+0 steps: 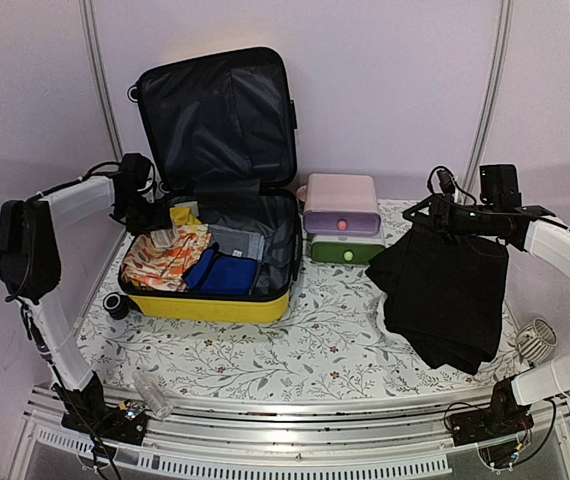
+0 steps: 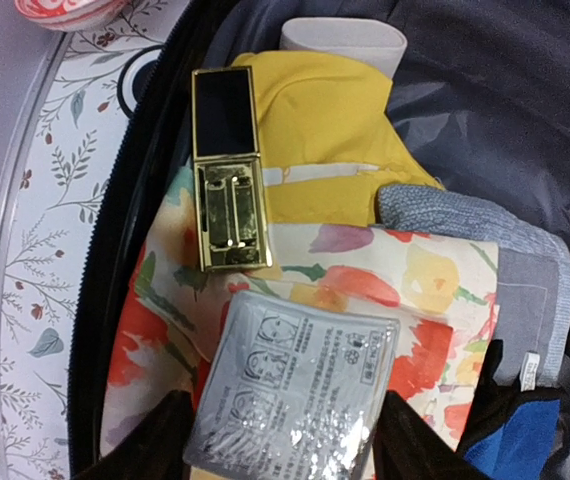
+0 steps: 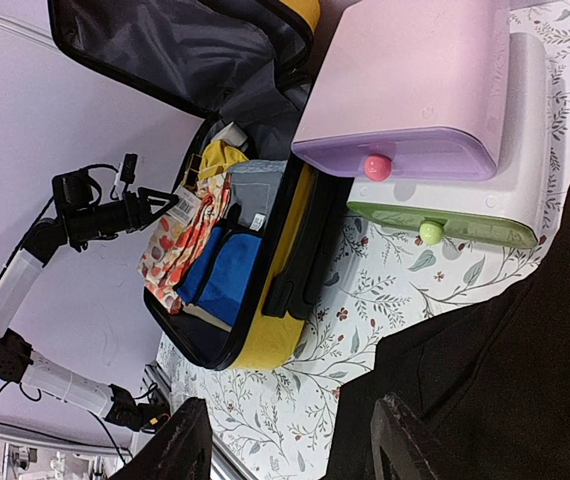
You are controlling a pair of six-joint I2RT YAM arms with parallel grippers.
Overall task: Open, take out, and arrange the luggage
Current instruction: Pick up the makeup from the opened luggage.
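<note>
on the left of the desk (image 1: 345, 330), note the luggage (image 1: 215, 305) lying open, lid upright. note the left tool (image 2: 285, 400) pinching a clear packet (image 2: 290, 370) over its contents, the right tool (image 3: 285, 425) spread above a black garment (image 3: 505, 380).

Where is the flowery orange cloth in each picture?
Top external: flowery cloth in the luggage, left of centre.
Left wrist: cloth across the middle and lower frame.
Right wrist: cloth left of centre, inside the luggage.
Shared landmark: blue cloth beside it.
</note>
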